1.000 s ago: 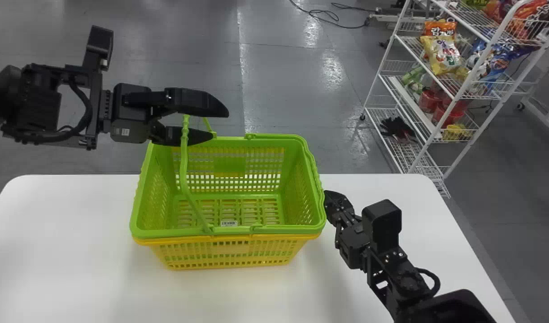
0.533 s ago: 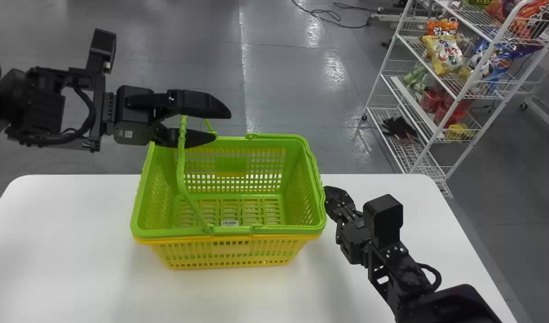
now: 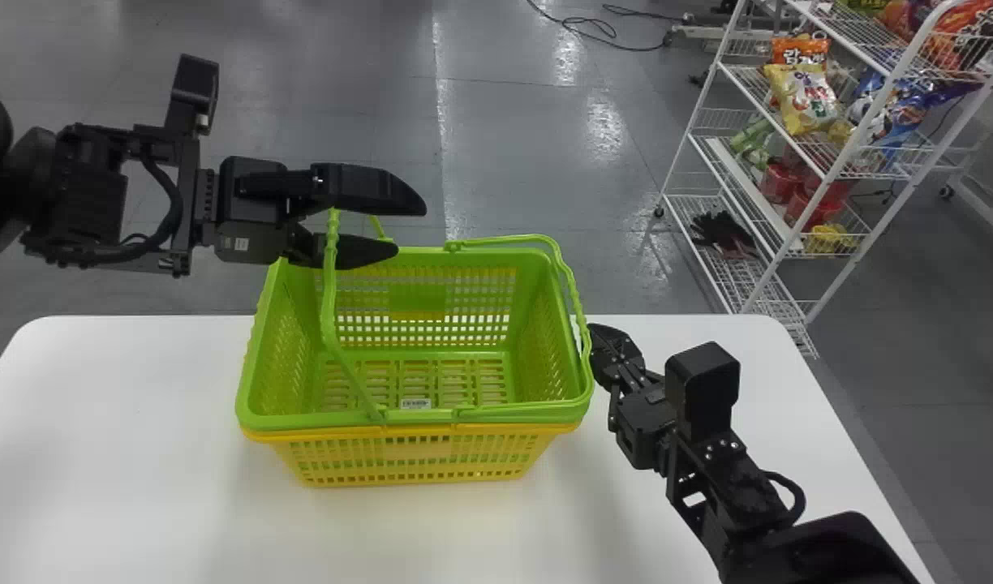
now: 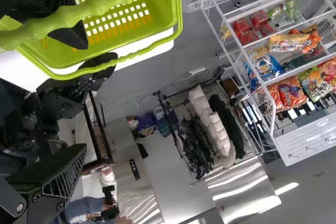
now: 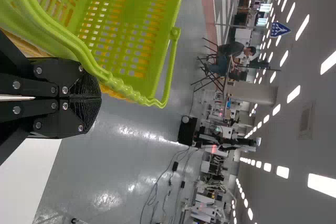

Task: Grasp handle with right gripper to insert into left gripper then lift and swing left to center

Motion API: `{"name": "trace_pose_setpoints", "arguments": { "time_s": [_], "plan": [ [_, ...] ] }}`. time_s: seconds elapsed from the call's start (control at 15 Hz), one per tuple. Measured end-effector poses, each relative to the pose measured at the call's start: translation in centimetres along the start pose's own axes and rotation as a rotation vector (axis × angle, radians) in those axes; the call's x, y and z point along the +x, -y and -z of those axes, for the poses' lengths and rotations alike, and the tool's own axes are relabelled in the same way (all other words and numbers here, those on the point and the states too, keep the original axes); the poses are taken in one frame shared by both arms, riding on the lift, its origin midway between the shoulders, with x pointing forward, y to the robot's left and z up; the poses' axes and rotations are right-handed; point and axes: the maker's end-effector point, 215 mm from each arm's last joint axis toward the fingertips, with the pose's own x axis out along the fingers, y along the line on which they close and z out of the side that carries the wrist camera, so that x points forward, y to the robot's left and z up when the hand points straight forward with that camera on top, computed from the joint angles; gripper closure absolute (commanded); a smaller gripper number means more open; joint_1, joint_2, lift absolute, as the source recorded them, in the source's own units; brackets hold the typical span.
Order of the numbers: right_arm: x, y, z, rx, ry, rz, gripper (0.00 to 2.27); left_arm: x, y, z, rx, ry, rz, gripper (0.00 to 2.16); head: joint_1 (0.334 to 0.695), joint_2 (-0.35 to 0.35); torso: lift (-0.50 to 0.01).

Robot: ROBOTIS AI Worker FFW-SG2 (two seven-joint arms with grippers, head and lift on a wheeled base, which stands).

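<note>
A white label (image 3: 415,404) with small dark print sits on the inner floor of the green basket (image 3: 318,421), and printed snack bags (image 3: 805,97) lie on a wire rack (image 3: 837,168) beyond the basket, off to its right. The green basket is nested in a yellow basket (image 3: 415,458) on the white counter (image 3: 123,405), mouth up, long axis running left to right. Its left handle (image 3: 328,300) stands raised above the left part of the mouth; its right handle (image 3: 572,294) is tipped slightly above the right rim. The left tool (image 3: 410,229) is spread wide at the basket's far left corner, one finger crossed by the left handle. The right tool (image 3: 598,345) is clenched, tips together, just beside the basket's right rim.
</note>
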Motion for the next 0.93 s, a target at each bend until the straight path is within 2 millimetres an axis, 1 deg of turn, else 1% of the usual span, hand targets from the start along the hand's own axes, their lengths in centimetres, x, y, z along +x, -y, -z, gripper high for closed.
{"name": "trace_pose_setpoints", "arguments": {
  "time_s": [0.2,0.53,0.93],
  "plan": [
    [-0.6,-0.5,-2.3,0.013,0.033,-0.007,2.02,0.2,0.3,0.0,0.001,-0.001,0.009,0.16,0.695,-0.145,-0.093],
    [-0.9,-2.4,-5.5,0.027,0.072,-0.028,2.02,0.9,0.9,-0.1,0.005,-0.004,0.023,0.16,0.691,-0.127,-0.093],
    [-0.2,-5.9,-7.3,0.055,0.084,-0.067,2.02,1.3,0.8,-0.1,0.001,-0.005,0.022,0.16,0.687,-0.092,-0.093]
  ]
}}
